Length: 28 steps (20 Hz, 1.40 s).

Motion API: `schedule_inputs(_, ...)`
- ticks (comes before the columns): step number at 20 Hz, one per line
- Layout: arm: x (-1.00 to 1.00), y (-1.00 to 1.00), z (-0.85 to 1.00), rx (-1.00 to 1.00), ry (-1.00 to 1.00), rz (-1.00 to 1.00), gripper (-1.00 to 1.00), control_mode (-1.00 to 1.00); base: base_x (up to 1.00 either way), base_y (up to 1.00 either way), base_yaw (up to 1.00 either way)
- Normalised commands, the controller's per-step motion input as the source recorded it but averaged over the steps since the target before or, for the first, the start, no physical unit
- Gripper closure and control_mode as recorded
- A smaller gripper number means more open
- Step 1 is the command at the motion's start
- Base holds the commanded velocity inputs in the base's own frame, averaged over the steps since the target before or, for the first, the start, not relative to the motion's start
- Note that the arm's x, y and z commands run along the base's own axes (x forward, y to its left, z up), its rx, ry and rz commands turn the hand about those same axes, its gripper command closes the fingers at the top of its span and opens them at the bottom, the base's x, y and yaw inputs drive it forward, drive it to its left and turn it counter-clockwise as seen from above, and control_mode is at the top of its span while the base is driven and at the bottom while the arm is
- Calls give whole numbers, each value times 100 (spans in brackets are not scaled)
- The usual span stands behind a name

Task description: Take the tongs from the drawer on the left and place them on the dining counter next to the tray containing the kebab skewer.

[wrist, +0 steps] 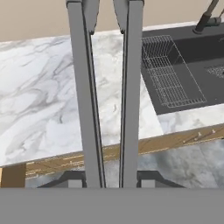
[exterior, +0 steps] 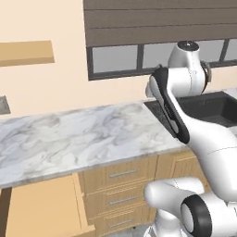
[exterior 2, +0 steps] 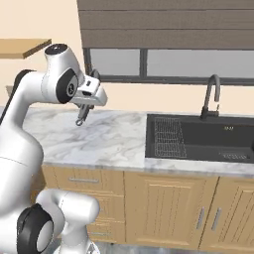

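the two-finger gripper (exterior 2: 85,110) is closed around the slim grey metal tongs (wrist: 105,100) — their two long arms run up between the dark fingertips (wrist: 73,178), held in the air above the narrow white marble worktop (exterior: 69,134), left of the dark sink (exterior 2: 208,136).

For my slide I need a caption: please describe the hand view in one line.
Claw shut on grey metal tongs, held above the marble worktop beside the dark sink.
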Motion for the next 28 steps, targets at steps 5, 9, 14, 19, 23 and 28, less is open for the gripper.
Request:
schedule_inputs(5,0,0,0,0,0,0,100,100,-1,-87,-42)
schedule_inputs(9,0,0,0,0,0,0,100,100,-4,-82,-59)
schedule_inputs(14,0,0,0,0,0,0,100,100,0,-72,-62)
schedule_inputs(19,0,0,0,0,0,0,100,100,-25,-60,-47)
schedule_inputs(23,0,0,0,0,0,0,100,100,-38,-49,-42)
schedule_inputs(28,0,0,0,0,0,0,100,100,-47,-53,-42)
